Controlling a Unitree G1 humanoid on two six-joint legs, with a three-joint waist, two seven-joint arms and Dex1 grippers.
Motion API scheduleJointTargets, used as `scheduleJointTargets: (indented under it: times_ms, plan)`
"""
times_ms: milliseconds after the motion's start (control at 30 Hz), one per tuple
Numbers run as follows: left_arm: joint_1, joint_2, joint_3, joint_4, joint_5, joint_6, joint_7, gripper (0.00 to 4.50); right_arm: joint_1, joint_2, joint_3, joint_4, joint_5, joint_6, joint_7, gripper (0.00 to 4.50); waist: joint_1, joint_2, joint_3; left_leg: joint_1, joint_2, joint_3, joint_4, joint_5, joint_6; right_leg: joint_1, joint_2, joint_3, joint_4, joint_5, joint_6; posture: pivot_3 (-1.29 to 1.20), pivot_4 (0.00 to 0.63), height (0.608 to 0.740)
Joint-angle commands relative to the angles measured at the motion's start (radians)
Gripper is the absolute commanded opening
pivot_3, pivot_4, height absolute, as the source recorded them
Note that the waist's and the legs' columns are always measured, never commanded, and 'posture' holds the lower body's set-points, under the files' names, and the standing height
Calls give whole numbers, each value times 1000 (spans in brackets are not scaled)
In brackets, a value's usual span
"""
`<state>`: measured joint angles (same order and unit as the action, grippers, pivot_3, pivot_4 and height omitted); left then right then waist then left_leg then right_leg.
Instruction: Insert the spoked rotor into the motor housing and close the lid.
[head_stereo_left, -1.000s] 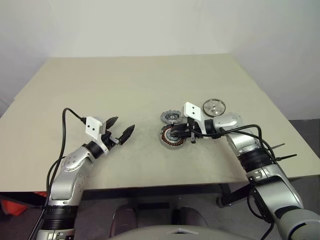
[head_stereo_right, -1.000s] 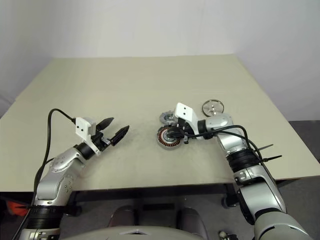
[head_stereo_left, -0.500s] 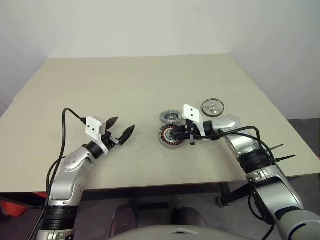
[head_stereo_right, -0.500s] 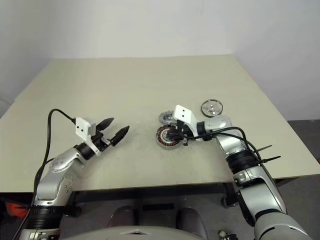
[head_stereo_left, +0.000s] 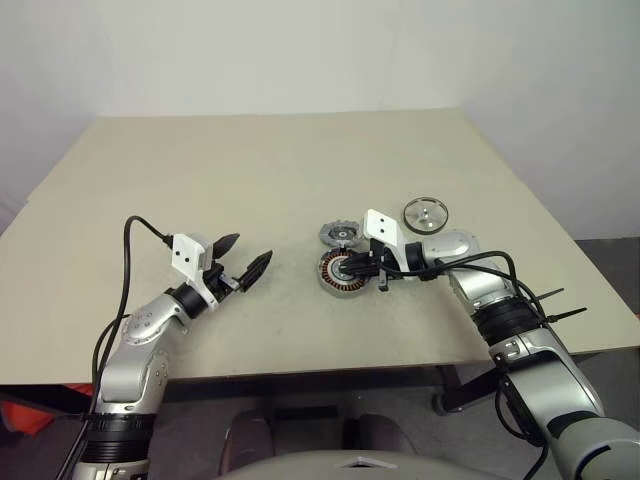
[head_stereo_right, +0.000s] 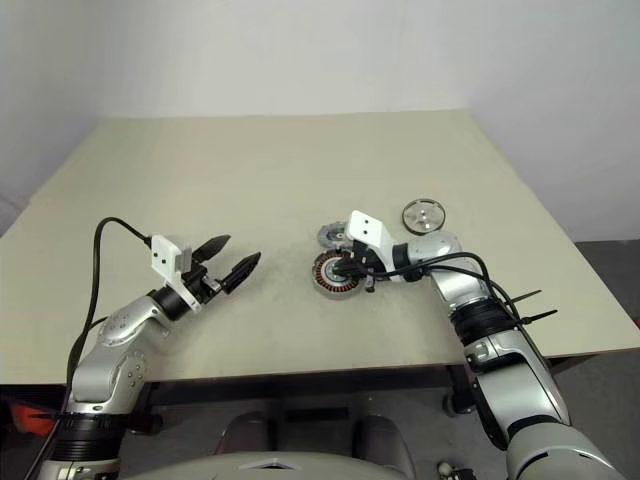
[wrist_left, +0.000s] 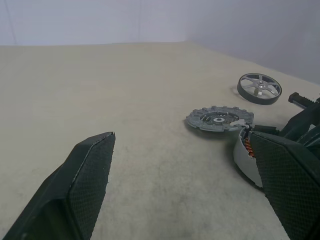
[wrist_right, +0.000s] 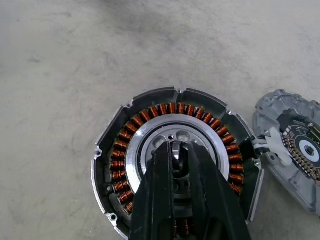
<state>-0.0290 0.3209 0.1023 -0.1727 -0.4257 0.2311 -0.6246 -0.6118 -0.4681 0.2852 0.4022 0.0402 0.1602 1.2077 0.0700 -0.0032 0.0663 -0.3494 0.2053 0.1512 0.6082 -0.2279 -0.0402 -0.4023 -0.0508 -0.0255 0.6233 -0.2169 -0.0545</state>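
On the left, the left gripper (head_stereo_left: 242, 262) hung a little above the beige table (head_stereo_left: 250, 170), well apart from all the parts, its two black fingers spread wide with nothing between them. It pointed roughly level toward the cluster of parts to its right. From its wrist camera, the textured inner faces of its fingers (wrist_left: 90, 175) framed bare tabletop, with the parts lying beyond.

Near the middle of the table lay the motor housing (head_stereo_left: 337, 273), flat, its ring of copper-coloured windings facing up around a silvery centre and no cover on it. The right gripper (wrist_right: 179, 161) reached in from the right, angled downward, with its tips over the hub of the housing. Its fingers (wrist_right: 157, 190) were drawn nearly together, a narrow gap left between them at the central bore; whether they actually pinched any part of the hub could not be told.

Just behind the housing, and almost touching its rim, lay the lid (head_stereo_left: 340, 235), a flat dull-grey disc with a notched edge and a small dark centre, resting flat on the table.

Farther right and a little farther back, beyond the right forearm, the spoked rotor (head_stereo_left: 427, 213) lay flat on the table, apart from the housing and the lid, untouched by either gripper
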Motion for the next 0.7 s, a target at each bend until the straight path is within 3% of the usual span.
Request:
scheduleJointTargets:
  times_ms: [33, 400, 500, 700]
  plan:
    - [-8, 4, 4, -36, -12, -3, 0, 4500, -25, -4, -12, -4, 6, -20, 0, 538, 0, 0, 0, 0, 0, 0, 0, 0, 0, 0, 0, 0, 0, 0, 0, 0, 0, 740]
    - [-12, 5, -1, -37, -8, 1, 0, 4500, -30, -3, -57, -59, 65, 14, 7, 538, 0, 0, 0, 0, 0, 0, 0, 0, 0, 0, 0, 0, 0, 0, 0, 0, 0, 740]
    - [-14, 6, -1, -34, -7, 1, 0, 4500, -30, -1, -57, -56, 66, 16, 8, 14, 0, 0, 0, 0, 0, 0, 0, 0, 0, 0, 0, 0, 0, 0, 0, 0, 0, 740]
    - [-13, 9, 4, -41, -4, 4, 8, 4500, -8, -6, -40, -71, 62, 17, 27, 14, 0, 0, 0, 0, 0, 0, 0, 0, 0, 0, 0, 0, 0, 0, 0, 0, 0, 740]
